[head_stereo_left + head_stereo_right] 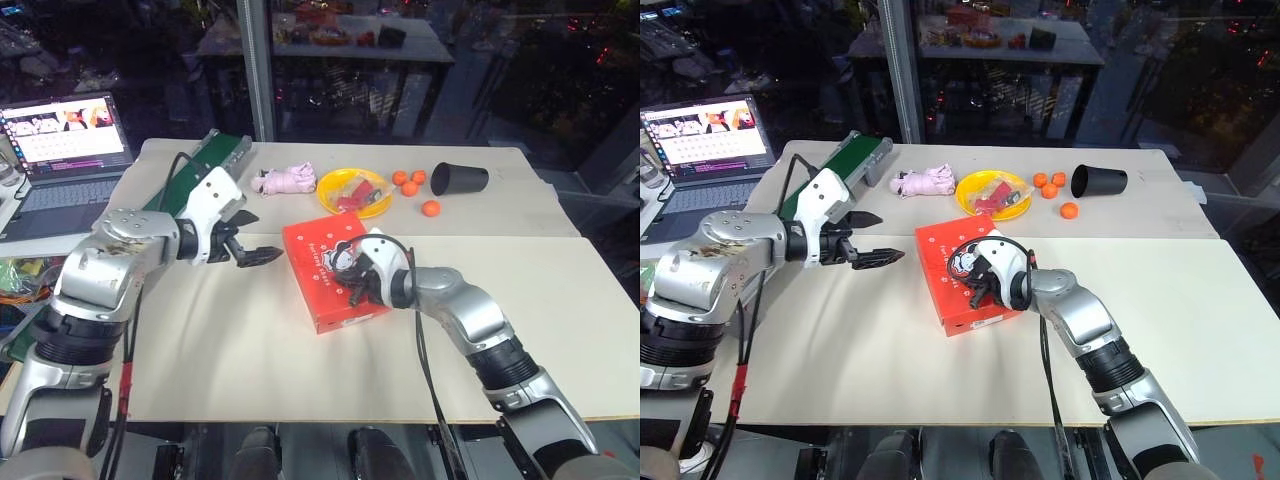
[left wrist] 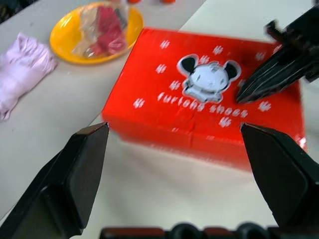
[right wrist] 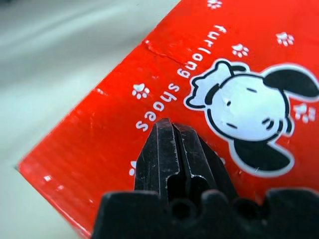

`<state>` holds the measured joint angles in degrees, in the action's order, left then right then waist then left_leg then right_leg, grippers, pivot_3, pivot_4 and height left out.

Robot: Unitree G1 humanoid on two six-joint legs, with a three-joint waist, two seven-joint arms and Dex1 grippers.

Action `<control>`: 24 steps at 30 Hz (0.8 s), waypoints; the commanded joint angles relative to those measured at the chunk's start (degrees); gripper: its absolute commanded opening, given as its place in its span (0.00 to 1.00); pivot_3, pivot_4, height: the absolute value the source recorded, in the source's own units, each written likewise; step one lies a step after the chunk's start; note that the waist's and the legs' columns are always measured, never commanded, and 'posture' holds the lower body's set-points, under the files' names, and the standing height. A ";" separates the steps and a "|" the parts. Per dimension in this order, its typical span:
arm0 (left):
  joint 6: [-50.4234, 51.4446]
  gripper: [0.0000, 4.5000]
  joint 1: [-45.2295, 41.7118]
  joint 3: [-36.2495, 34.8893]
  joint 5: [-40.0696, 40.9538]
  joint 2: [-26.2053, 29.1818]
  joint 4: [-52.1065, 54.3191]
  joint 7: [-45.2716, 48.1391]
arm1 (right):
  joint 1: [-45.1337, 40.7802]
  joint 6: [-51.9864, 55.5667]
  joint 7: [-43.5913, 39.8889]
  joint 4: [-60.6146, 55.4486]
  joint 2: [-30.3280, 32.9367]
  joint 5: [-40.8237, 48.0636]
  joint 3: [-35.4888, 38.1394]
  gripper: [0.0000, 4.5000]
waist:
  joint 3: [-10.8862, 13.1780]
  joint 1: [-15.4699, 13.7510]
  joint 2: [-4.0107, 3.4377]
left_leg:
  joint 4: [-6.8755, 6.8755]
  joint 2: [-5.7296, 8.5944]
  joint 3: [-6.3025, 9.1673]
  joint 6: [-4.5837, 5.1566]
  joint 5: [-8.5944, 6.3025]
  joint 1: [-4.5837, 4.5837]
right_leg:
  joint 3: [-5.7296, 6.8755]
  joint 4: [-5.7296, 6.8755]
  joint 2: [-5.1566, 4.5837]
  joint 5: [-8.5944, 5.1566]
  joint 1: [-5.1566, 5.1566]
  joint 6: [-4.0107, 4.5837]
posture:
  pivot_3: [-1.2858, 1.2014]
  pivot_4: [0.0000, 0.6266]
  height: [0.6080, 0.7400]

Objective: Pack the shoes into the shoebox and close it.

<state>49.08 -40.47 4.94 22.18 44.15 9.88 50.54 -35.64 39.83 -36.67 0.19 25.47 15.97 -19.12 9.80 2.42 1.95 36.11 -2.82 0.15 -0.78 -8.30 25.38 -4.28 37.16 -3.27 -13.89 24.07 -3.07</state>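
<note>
You see silver-grey arms with white wrist housings, black cables looping along them, and black ridged fingers (image 2: pixel 75 184) on each gripper.

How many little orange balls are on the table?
4. Three orange balls sit bunched together between the yellow plate and the black cup; a fourth lies alone, nearer the robot. More could hide behind the cup.

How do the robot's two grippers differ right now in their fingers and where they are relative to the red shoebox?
The left gripper has its fingers spread wide, while the right gripper has its fingers pressed together. The left gripper hovers over bare table beside the shoebox, pointing toward it; the right gripper sits over the closed lid near the printed cartoon mouse. Both have black fingers and neither holds anything.
</note>
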 commanded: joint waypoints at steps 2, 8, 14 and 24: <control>-1.44 1.00 0.99 -1.51 1.07 -0.88 2.06 0.05 | 1.75 1.08 -1.58 -3.95 0.77 2.24 5.43 0.01 | 0.00 -0.07 0.00 | -0.01 0.00 0.00 0.00 0.00 0.01 | 0.00 0.00 0.00 0.00 0.01 0.01 | 0.52 0.24 1.00; -9.84 1.00 7.49 -3.82 2.73 -2.40 2.51 3.49 | 4.85 6.43 -2.04 -18.43 7.08 9.65 19.00 0.31 | 0.02 -0.34 -0.01 | -0.02 0.01 0.00 0.00 0.00 0.19 | 0.01 -0.02 -0.03 0.17 0.14 0.28 | 0.52 0.24 1.00; -16.68 1.00 12.79 -7.59 2.54 -5.23 -2.00 1.12 | 15.08 7.69 -0.73 -24.89 14.24 10.86 32.29 0.76 | 0.01 -0.75 0.00 | -0.02 -0.02 0.00 0.00 0.00 0.08 | 0.05 -0.05 -0.02 0.15 0.05 0.29 | 0.52 0.24 1.00; -22.92 1.00 23.79 -11.45 2.73 -6.54 -1.91 0.26 | 34.98 3.02 -1.26 -28.65 12.76 12.21 39.91 0.98 | 0.00 -1.10 0.00 | -0.05 -0.02 -0.05 0.00 0.00 -0.02 | 0.01 -0.06 -0.04 0.06 0.00 0.16 | 0.52 0.24 1.00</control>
<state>28.10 -17.70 -4.81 24.76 37.87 6.68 51.19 -1.19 45.81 -38.51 -26.30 38.56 28.16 19.08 9.80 1.32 1.95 36.08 -2.84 0.10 -0.78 -8.30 25.35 -4.27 37.11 -3.32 -13.90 24.05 -3.05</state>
